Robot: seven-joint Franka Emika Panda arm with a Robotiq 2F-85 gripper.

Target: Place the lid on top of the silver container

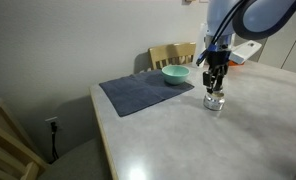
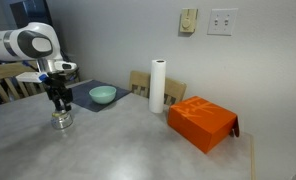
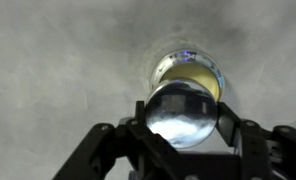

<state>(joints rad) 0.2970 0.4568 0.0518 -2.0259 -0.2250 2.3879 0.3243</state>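
Here we see the gripper [image 1: 214, 91], fingers clamped on the lid [image 3: 183, 115], holding it right over the silver container [image 1: 214, 102] on the grey table [image 1: 168, 135], w/ a teal bowl [image 1: 175, 74] nearby on a mat [image 1: 138, 93].

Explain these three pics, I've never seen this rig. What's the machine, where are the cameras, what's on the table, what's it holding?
It is a single robot arm with a two-finger gripper at its end. Two pictures come from cameras standing in the room, looking at the same table from different places. The third comes from a camera on the wrist, looking down past the fingers.

On the table are a small metal pot and a teal bowl on a dark mat. An exterior view also shows a paper towel roll and an orange box.

The gripper is shut on a round shiny lid, held right over the pot's open mouth. Whether lid and pot touch, I cannot tell.
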